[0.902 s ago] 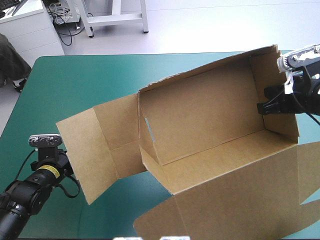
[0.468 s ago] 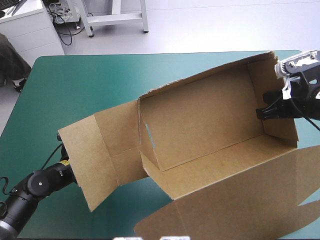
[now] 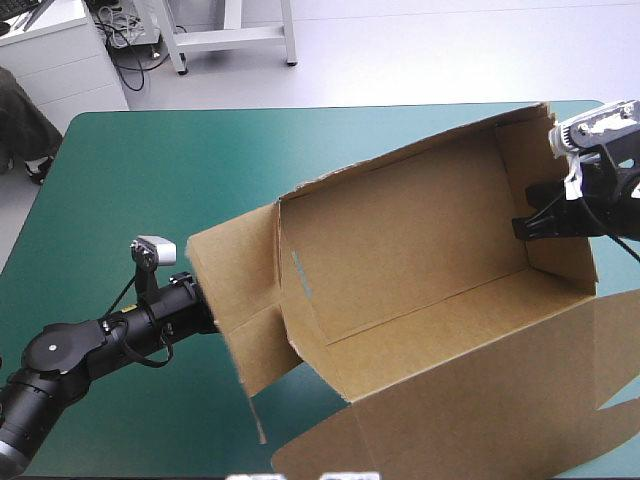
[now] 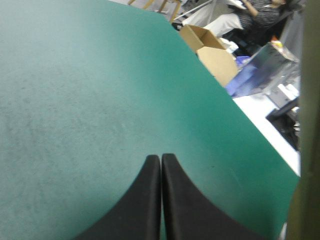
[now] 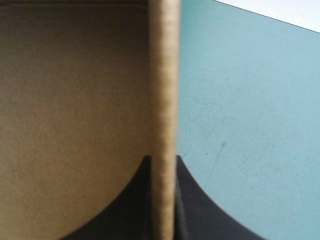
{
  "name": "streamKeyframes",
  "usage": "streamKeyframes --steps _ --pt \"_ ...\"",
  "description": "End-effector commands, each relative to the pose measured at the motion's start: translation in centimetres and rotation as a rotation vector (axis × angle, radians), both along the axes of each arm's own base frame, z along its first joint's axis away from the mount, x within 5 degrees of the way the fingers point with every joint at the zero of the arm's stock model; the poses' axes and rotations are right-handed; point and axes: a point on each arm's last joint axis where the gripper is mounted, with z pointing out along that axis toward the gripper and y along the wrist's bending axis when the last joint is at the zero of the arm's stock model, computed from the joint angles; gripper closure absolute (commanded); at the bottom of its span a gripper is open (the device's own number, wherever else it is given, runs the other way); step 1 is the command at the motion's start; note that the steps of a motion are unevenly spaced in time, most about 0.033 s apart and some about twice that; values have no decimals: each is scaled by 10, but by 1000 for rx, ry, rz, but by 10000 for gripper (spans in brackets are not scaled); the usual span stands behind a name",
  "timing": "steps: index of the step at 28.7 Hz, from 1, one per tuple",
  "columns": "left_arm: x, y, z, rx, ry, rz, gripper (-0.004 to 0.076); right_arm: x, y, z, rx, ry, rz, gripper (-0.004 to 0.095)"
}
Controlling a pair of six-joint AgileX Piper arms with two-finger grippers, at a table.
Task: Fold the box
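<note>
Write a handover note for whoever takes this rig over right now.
Left hand: shut, empty, beside the box's left flap.
Right hand: shut on the box, clamping its right end wall.
The box sits on the table. Back wall and right end wall are up, left flap half raised.
Left to do: tuck the left flap, raise the front panel.

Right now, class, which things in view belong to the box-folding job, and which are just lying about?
Job in hand:
- brown box, walls raised
- right gripper, shut on its end wall
- left gripper, shut, beside the left flap

Lying about:
- more brown board beyond the table's edge
- teal-green cover, which only bears the work
</note>
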Motion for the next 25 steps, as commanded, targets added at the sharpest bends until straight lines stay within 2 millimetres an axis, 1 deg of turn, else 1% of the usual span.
streamKeyframes --steps 1,5,10,15,17,19,21,24,25 --pt "-5 -5 25 -137 -31 -63 731 -6 2 16 48 -106 -10 931" --pt "-10 -9 37 -219 -57 -133 731 -4 3 16 59 -110 -11 929" --pt "-19 -13 60 -333 -136 -246 731 0 2 16 63 -115 -17 929" --pt "-21 -13 72 -354 -171 -273 729 1 2 17 66 -133 -24 929" --pt "-22 -13 75 -356 -180 -276 704 2 1 18 67 -142 -28 929" --pt "-23 -13 79 -359 -193 -291 650 2 1 19 69 -156 -33 929" --pt "-25 -14 84 -363 -209 -310 554 3 1 20 76 -166 -34 929" --pt "-28 -14 90 -360 -245 -331 385 3 1 21 81 -177 -41 929" --pt "-28 -14 94 -361 -258 -333 273 4 1 21 82 -183 -43 929"
